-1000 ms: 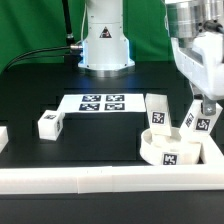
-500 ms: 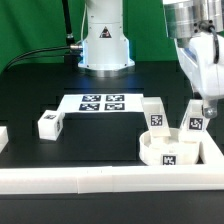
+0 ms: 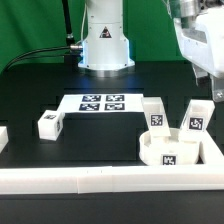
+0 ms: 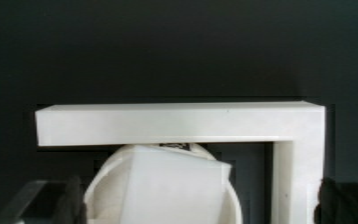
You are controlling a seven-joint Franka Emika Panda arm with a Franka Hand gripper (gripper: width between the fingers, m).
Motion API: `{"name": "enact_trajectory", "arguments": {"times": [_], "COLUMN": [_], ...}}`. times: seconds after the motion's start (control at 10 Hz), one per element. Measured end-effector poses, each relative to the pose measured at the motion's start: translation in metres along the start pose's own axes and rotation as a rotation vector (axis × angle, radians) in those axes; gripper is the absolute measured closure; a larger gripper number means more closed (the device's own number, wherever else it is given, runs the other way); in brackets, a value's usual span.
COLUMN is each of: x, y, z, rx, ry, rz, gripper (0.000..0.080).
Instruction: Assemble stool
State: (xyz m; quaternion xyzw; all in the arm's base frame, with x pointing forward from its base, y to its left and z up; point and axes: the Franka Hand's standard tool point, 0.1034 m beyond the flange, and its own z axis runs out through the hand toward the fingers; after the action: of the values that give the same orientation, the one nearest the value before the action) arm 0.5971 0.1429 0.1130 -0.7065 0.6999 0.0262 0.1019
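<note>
On the exterior view's left, a loose leg (image 3: pixel 50 123) lies on the black table (image 3: pixel 30 95), with a black-and-white square tag on its side. In the middle lies the marker board (image 3: pixel 100 102) with its tags. On the right, the round seat (image 3: pixel 168 152) sits near the white rails (image 3: pixel 100 181), a tag on its front. Two tagged legs stand in it, the left leg (image 3: pixel 155 113) and the right leg (image 3: pixel 197 121). The gripper (image 3: pixel 215 88) hangs above the right leg, not touching it. Its jaws are wide apart and hold nothing.

A robotics lab: marker board (image 3: pixel 101 102), black table (image 3: pixel 35 90), green backdrop (image 3: pixel 35 22).
</note>
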Motion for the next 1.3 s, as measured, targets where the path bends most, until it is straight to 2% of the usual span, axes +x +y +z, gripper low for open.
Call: {"name": "enact_trajectory", "arguments": {"times": [0.2, 0.3, 0.5, 0.7, 1.0, 1.2, 1.3], "x": [-0.0002, -0.0015, 0.0006, -0.0017, 0.0002, 0.0028, 0.0053], "y": [0.0008, 0.0048, 0.0097, 0.0073, 0.0077, 0.0084, 0.0076], "z": [0.0015, 0.0049, 0.0073, 0.0055, 0.0067, 0.0063, 0.0049], "rx": [-0.003, -0.028, -0.039, -0.026, -0.029, -0.051, -0.073], "ry": [0.000, 0.005, -0.001, -0.001, -0.004, 0.000, 0.000], "rz": [-0.167, -0.337, -0.648, -0.737, -0.979, -1.279, -1.423], "gripper": [0.0150, 0.0150, 0.0150, 0.0150, 0.0150, 0.0150, 0.0150]}}
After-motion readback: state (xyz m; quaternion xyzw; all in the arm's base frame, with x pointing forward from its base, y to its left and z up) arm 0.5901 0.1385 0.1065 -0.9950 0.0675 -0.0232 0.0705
